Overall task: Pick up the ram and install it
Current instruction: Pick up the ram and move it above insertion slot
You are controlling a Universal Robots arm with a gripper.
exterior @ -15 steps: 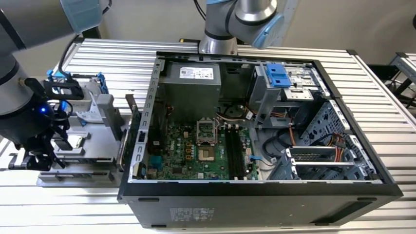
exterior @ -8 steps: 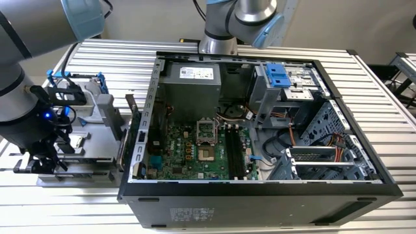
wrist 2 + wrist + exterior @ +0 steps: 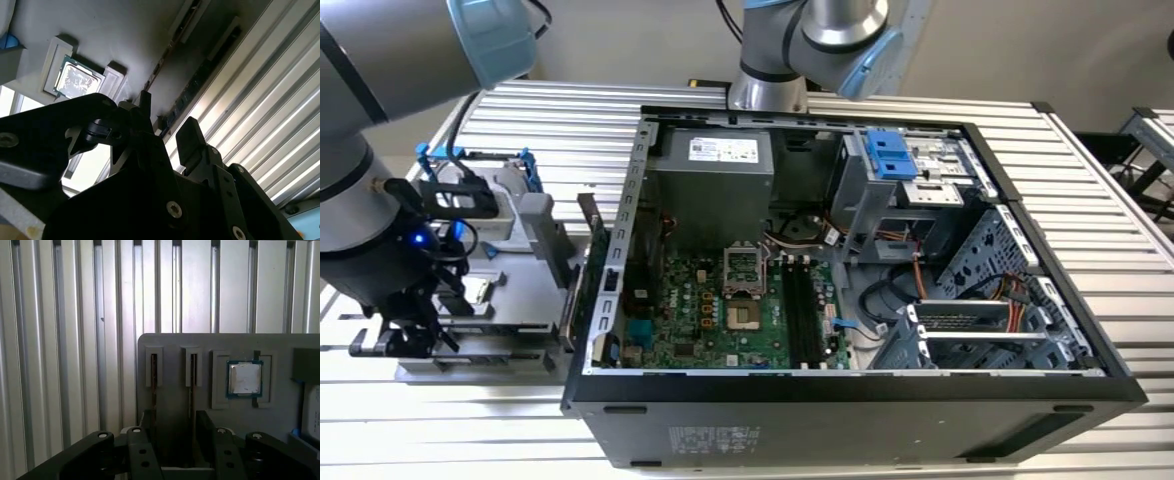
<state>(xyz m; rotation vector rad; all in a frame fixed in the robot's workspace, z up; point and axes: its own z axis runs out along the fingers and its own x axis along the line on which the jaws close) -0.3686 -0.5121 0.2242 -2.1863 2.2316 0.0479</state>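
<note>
Two ram sticks stand on edge in the slots of a grey holder block (image 3: 175, 347), one ram (image 3: 192, 390) beside the other ram (image 3: 154, 385). My gripper (image 3: 175, 442) hangs open right over them, its black fingers (image 3: 137, 450) on either side of the stick farther from the processor chip. In the second wrist view the ram (image 3: 200, 80) runs as a dark strip up from between the fingertips of the gripper (image 3: 167, 122). In the exterior view the gripper (image 3: 407, 335) sits low over the grey holder (image 3: 520, 260), to the left of the computer case.
A square silver processor chip (image 3: 245, 378) lies in a pocket of the holder beside the ram slots. The open computer case (image 3: 854, 385) stands in the middle of the ribbed metal table (image 3: 560, 110), with black memory slots (image 3: 803, 315) on its green motherboard. A second arm base (image 3: 767, 90) stands behind the case.
</note>
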